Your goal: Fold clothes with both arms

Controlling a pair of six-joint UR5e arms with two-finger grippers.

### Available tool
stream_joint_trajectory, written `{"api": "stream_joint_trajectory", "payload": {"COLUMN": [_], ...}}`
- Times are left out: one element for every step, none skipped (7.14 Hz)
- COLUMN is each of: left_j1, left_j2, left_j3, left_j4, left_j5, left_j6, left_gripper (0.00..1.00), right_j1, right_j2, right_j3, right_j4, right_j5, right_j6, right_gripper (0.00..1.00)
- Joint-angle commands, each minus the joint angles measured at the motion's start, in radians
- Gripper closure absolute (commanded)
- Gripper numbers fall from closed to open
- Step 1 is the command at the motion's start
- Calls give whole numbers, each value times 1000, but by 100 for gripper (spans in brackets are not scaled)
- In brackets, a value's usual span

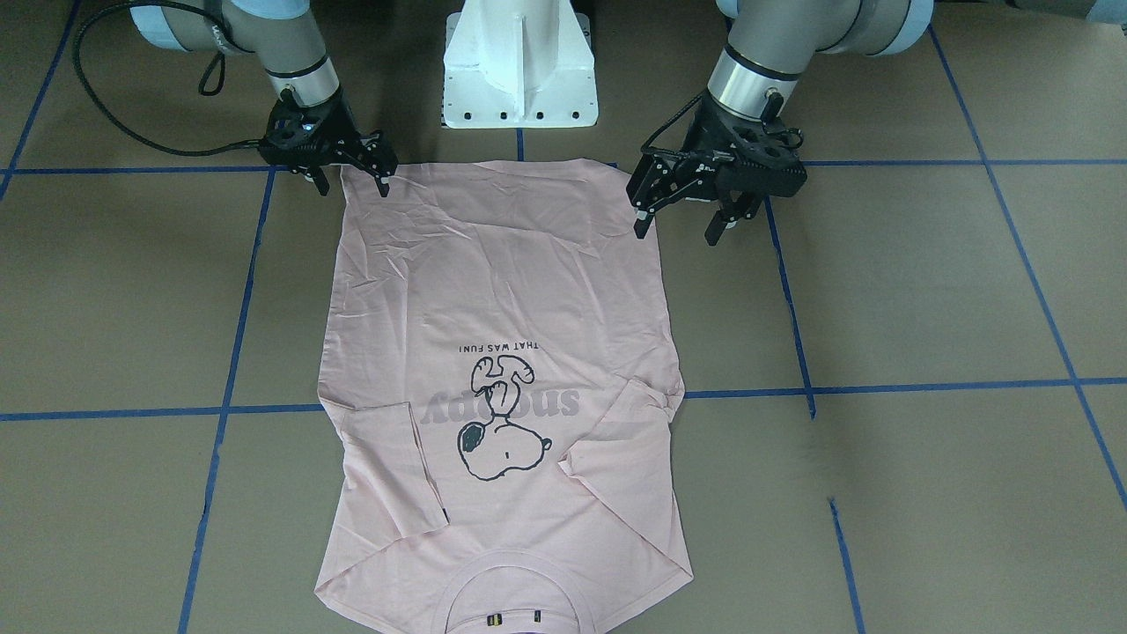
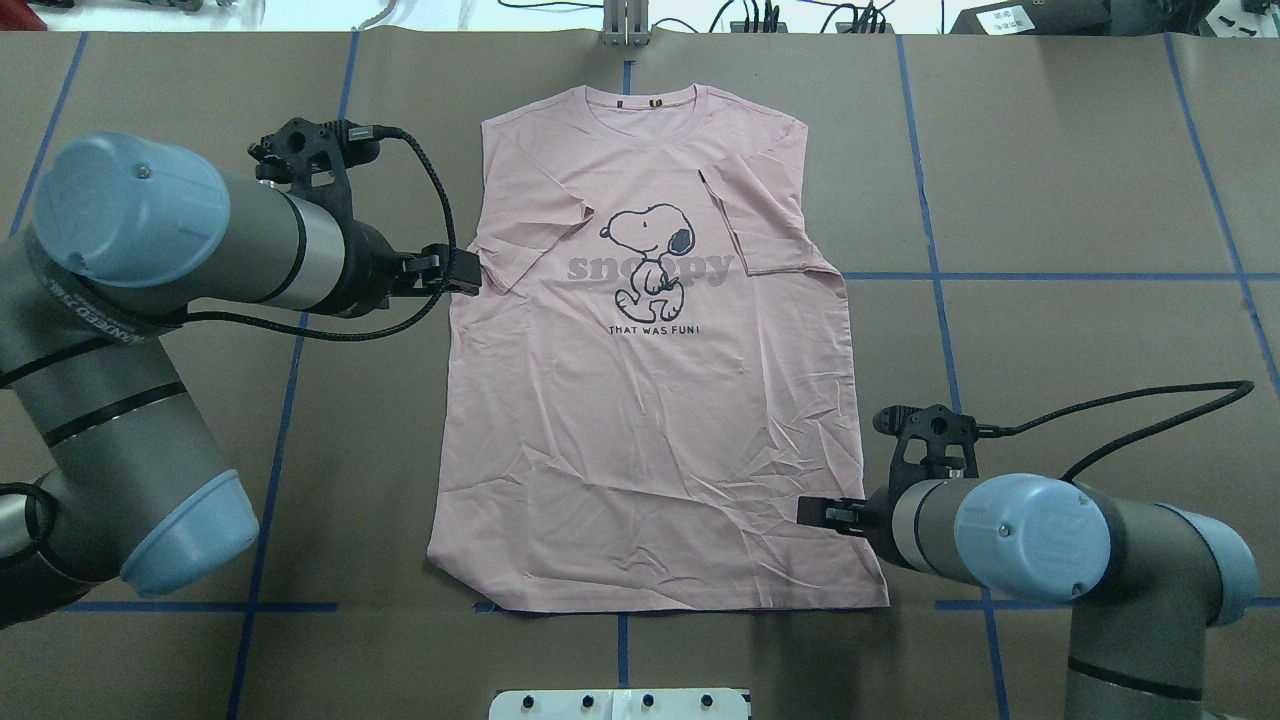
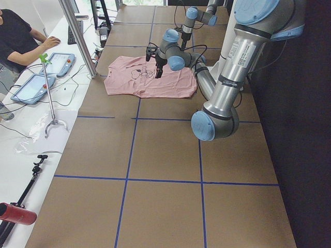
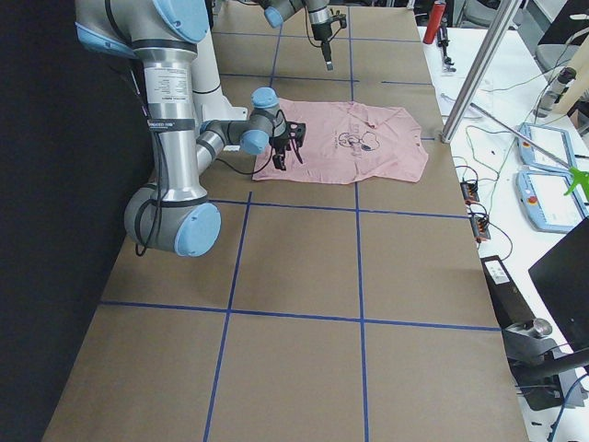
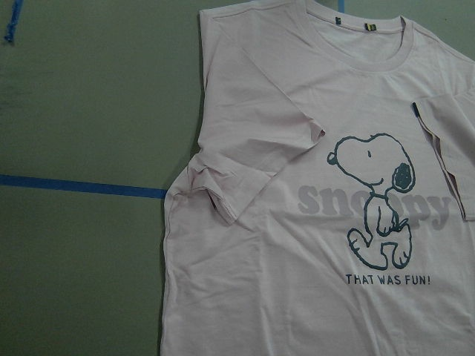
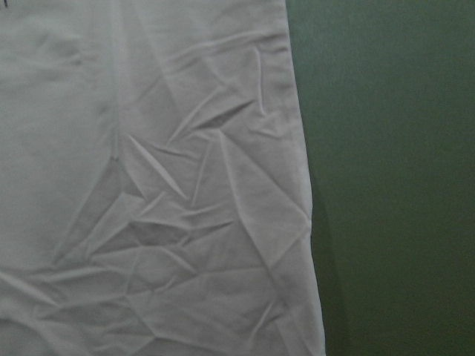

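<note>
Pale pink short-sleeved T-shirt (image 2: 650,450) with a black-outline Snoopy cartoon lies flat, print up, on the brown paper-covered surface (image 2: 1050,200) marked with blue tape lines (image 2: 935,300). Ribbed collar (image 2: 645,100) at the far edge, hem toward the white pedestal base (image 1: 519,70). Both sleeves folded inward onto the chest. Lower body creased.

Left arm (image 2: 150,250): black end effector (image 1: 676,233) raised above the surface beside the shirt's edge on that side, fingers spread, nothing between them. Its wrist view looks down on the folded sleeve and the print.

Right arm (image 2: 1030,540): end effector (image 1: 352,187) low at the hem corner on its side, fingers apart and straddling the corner; contact with the fabric cannot be told. Its wrist view shows the wrinkled side edge close up.
</note>
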Motion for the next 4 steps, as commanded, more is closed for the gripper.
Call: {"api": "stream_joint_trajectory", "payload": {"left_j1": [1, 1, 1, 1], "left_j2": [-3, -2, -3, -3], "left_j3": [-3, -1, -1, -1], "left_j4": [0, -2, -2, -2], "left_j5": [0, -1, -1, -3], "left_j6": [0, 0, -2, -7], "left_gripper": [0, 0, 0, 0], "right_j1": [-61, -61, -57, -57], "right_j2": [-4, -4, -5, -13], "right_j3": [2, 4, 5, 5], "right_j4": [-40, -50, -50, -50], "right_j5": [-18, -6, 11, 24], "right_j6": [35, 35, 35, 35], "right_gripper": [1, 1, 1, 1]}}
